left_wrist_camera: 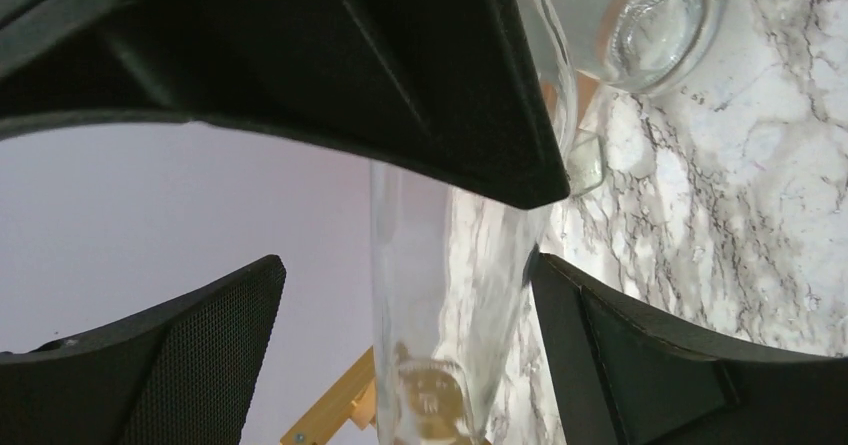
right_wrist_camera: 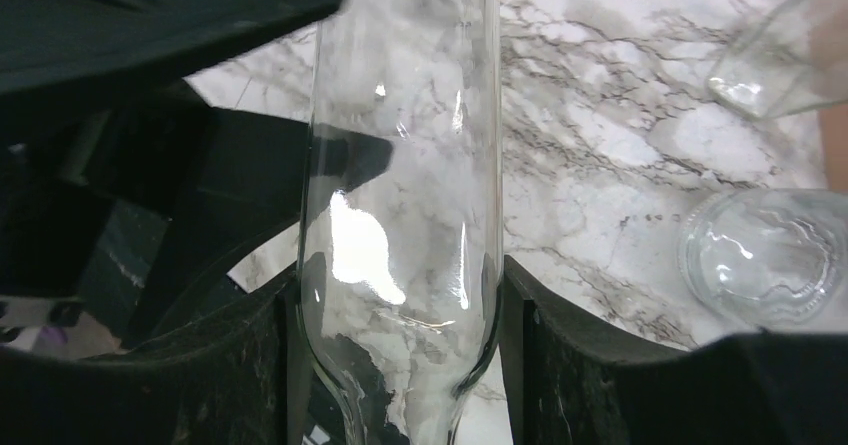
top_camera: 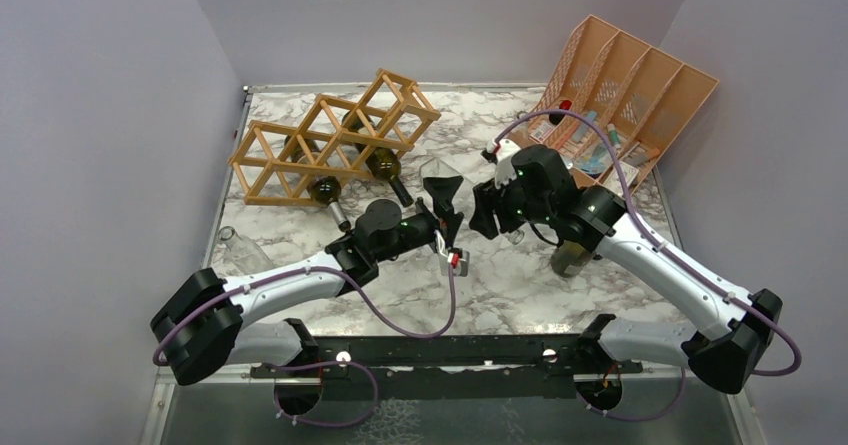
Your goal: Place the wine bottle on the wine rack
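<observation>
The left fingers [left_wrist_camera: 640, 365] are standing apart, so only the right fingers [right_wrist_camera: 600, 365] are clamping the clear wine bottle [right_wrist_camera: 400, 215]; the smooth glass risks sliding loose and hitting the counter [right_wrist_camera: 620, 115].

Clear glossy glass wine bottle [right_wrist_camera: 400, 215], light matt wooden wine rack [top_camera: 335, 137], glossy grey-veined white marble-look tabletop [top_camera: 500, 275], matt black mesh-textured fingers [left_wrist_camera: 190, 365].

Peach slotted organizer [top_camera: 640, 80] at back right of marble table [top_camera: 520, 285]; clear glass jar [top_camera: 238, 250] near left edge.
</observation>
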Controlling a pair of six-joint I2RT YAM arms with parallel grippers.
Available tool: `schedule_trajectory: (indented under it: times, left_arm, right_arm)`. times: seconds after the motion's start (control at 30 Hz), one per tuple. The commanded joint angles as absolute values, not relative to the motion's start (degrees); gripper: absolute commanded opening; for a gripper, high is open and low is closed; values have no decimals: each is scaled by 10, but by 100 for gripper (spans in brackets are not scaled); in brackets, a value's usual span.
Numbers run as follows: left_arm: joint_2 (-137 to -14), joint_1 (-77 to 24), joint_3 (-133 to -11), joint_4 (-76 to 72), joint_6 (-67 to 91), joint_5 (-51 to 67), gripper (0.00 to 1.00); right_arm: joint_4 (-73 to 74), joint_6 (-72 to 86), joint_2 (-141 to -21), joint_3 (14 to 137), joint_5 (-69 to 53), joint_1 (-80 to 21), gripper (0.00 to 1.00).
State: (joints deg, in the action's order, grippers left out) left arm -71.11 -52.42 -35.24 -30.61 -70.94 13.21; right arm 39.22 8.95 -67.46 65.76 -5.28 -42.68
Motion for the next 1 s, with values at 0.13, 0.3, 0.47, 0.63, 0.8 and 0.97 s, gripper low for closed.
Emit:
schedule_trajectory:
  times: [0.13,0.3,0.47,0.63,0.8,0.97]
  left_arm:
    - [-657,-525,-345,-333,-650,131,99]
    - [-617,-526,-381,-335,-383,-27,99]
    - [-588,-525,-429,-274,-209,-229,99]
    - [-595,-523,-551,-78,-100,-288,99]
    - [-621,-520,-694,51,-32,-366,99]
    - [-585,-521,-711,59,-29,-349,99]
  right_arm:
    - [293,145,-623,640,87,-427,1]
    - [282,160,-627,626,82,-427,1]
    - [260,162,-630,609,53,-427,1]
    - [221,127,-642,601,-57,-428,1]
    - [150,135,-687,605,-136,-433,1]
    - [94,163,-746,625,-134,-466,1]
